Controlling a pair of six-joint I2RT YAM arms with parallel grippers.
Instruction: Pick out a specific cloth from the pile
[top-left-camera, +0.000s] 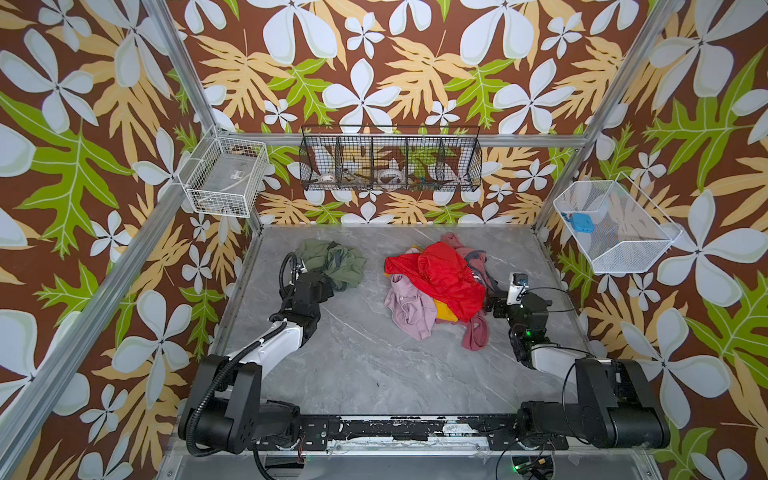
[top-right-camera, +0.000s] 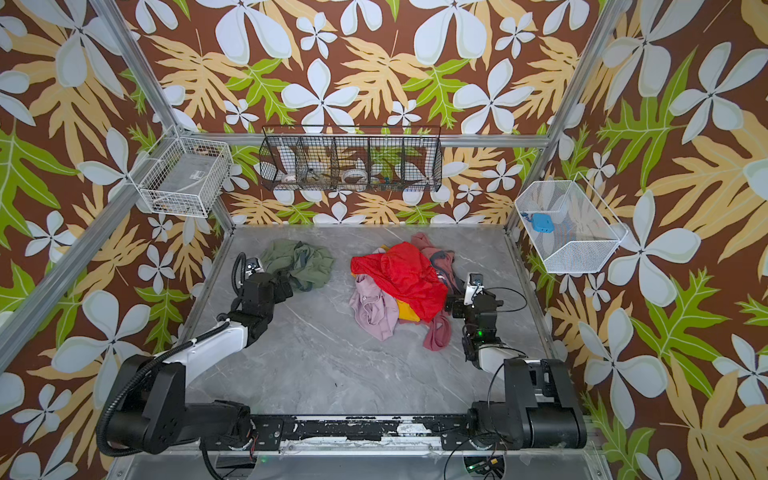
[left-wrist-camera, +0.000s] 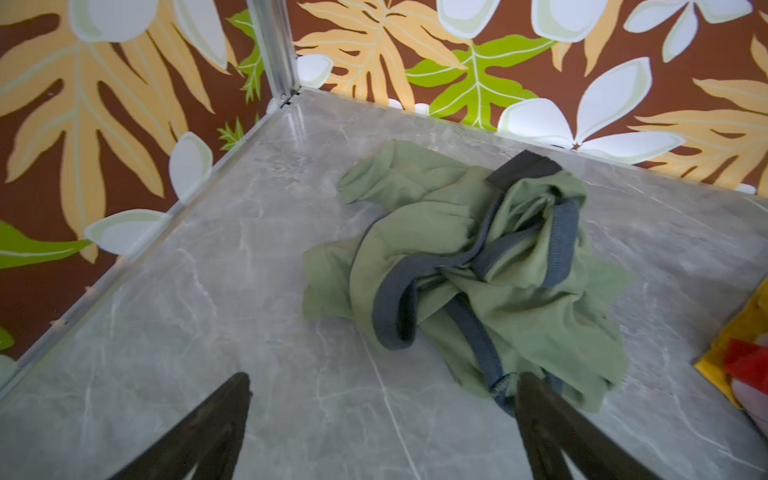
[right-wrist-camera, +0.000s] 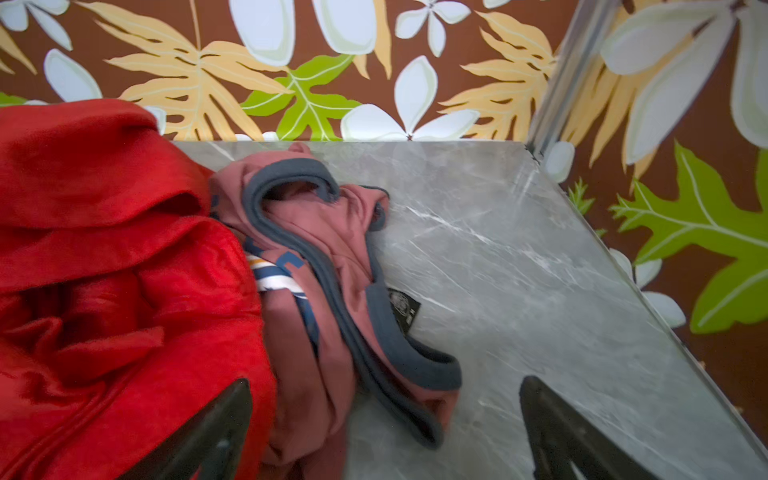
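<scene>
The sage-green cloth with grey-blue straps lies crumpled by itself at the table's far left, apart from the pile. My left gripper is open at the cloth's near edge. One fingertip overlaps its hem, and only bare table shows between the jaws. My right gripper is open at the pile's right side. One finger is over the bright red cloth. A dusty rose garment lies loose between the fingers.
The grey marble table has open surface in front. A lilac-pink garment and a yellow one lie at the pile's near side. On the walls hang a white wire basket, a black wire basket and a white mesh basket.
</scene>
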